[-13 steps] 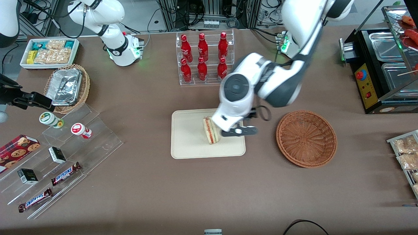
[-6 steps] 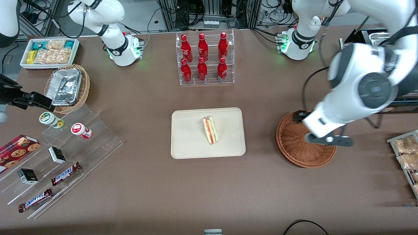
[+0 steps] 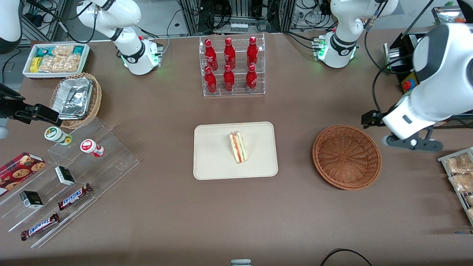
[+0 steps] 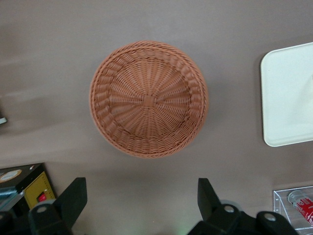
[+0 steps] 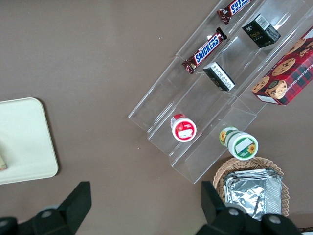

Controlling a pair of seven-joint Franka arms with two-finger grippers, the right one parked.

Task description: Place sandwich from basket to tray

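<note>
Sandwich (image 3: pixel 238 147) lies on the tray (image 3: pixel 212 162), while the tool (image 4: pixel 142 200) (fingers spread wide, holding nothing) hangs beside the basket (image 3: pixel 346 157).

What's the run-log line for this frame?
sandwich: on tray | basket: empty | end effector: open, holding nothing, above table beside basket

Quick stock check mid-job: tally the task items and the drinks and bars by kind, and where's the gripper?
Sandwich, on the tray: 1
Tray: 1
Reddish-brown basket, holding nothing: 1
Red bottles in the clear rack: 6
Snickers bars: 2
Total: 11
Gripper open, above the table beside the basket.
</note>
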